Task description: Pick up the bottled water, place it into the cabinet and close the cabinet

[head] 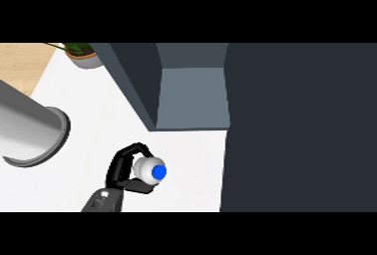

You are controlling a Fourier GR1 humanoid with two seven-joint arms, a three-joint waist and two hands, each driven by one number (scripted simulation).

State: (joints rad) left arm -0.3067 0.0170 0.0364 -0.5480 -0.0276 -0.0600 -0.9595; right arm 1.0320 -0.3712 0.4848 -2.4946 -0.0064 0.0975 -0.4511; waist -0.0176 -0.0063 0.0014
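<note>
The bottled water (152, 171) shows from above as a white round body with a blue cap, over the white counter (95, 99). My left hand (123, 169) is shut on it: black fingers curl round its far side and the thumb presses its near side. The grey forearm comes in from the lower edge. The cabinet (191, 94) stands open just beyond and to the right of the bottle, its grey-blue inner shelf showing. Its dark door (302, 129) fills the right of the view. My right hand does not show.
A large metal cylinder (29, 132) lies at the left edge of the counter. A potted plant (83, 54) stands at the back left, beside the cabinet's dark side wall (132, 84). Wooden floor shows at the far top left.
</note>
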